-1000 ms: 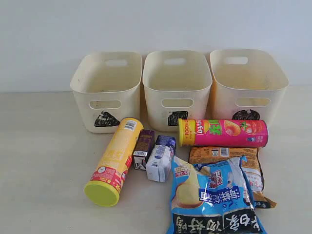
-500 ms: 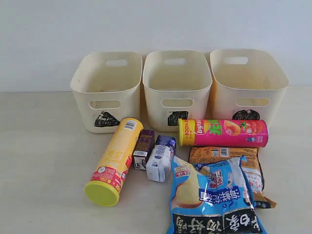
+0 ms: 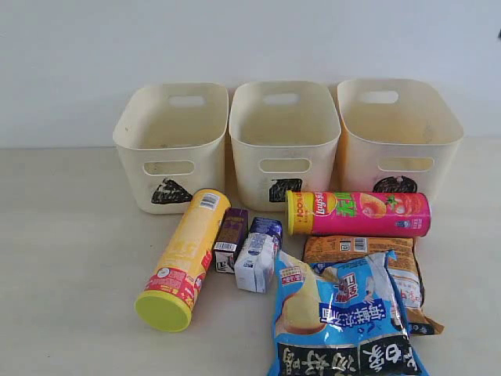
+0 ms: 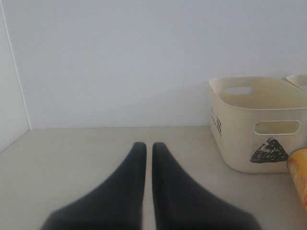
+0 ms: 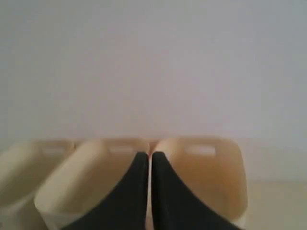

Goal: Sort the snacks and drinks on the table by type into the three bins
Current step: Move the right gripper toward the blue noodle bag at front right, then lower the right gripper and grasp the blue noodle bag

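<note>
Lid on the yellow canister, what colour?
The lid is yellow, slightly greenish. It shows best in the exterior view.

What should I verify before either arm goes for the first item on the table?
1. Left gripper ready to pick: shut and empty, not ok; open it first.
2. Right gripper ready to pick: shut and empty, not ok.
3. Cream plastic triangle bin, square bin and circle bin upright, tops open: ok.
4. Yellow chip canister lying on its side with nothing on it: ok.
5. Orange-brown crinkly bag free to lift: not ok, partly under the blue-white-black crinkly bag.
6. Which bin takes which type: cannot tell.
</note>
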You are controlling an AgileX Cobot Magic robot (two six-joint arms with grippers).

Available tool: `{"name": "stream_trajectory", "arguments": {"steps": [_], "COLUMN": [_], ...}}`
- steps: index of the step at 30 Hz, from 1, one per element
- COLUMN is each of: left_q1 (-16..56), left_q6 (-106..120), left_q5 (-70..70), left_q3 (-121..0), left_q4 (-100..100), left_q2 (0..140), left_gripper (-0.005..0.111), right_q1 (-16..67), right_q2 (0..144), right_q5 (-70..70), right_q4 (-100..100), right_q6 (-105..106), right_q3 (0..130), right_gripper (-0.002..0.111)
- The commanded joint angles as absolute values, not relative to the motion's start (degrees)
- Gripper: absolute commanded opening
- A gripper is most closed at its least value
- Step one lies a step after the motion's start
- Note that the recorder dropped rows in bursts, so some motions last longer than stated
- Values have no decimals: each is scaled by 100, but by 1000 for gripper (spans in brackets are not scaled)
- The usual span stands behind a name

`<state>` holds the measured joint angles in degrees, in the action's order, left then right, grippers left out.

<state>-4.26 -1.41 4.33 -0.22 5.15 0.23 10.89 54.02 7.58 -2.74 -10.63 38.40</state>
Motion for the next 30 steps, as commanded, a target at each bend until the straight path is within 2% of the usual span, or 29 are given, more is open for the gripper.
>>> {"name": "stream_trajectory", "arguments": {"steps": [1,5,10,15,19,22,28,30], "left_q1": [-396,-396,-396,-396,-396,-396,-396,-396], "left_q6": [-140,-140,-140,-140,-140,-140,-140,-140], "left_q5": [392,392,392,392,392,392,392,392], "left_q3": [0,0,0,0,0,0,0,0], "left_q4": [538,538,538,538,538,538,538,538], "left_q2": [0,0,0,0,0,0,0,0], "left_gripper": [4,4,4,4,4,4,4,4], "right_q1": [1099,1099,1099,1099,1099,1099,1099,1099], "right_q2": [6008,6454,6764,6860,6870,6870,6870,6870], "right_q5": [-1565,-3480,-5063,-5985,-6059,-5679,-4620,-4240], "right_q4": [-358,-358,-267,454,1206,1711,2509,2823], "right_q6": [-514,45,585,1321,1675,1852,2011,2024], "right_q3": [4755,5414,5811,5778,5432,4986,4036,3797], "right_gripper": [0,0,0,0,2,16,66,77]}}
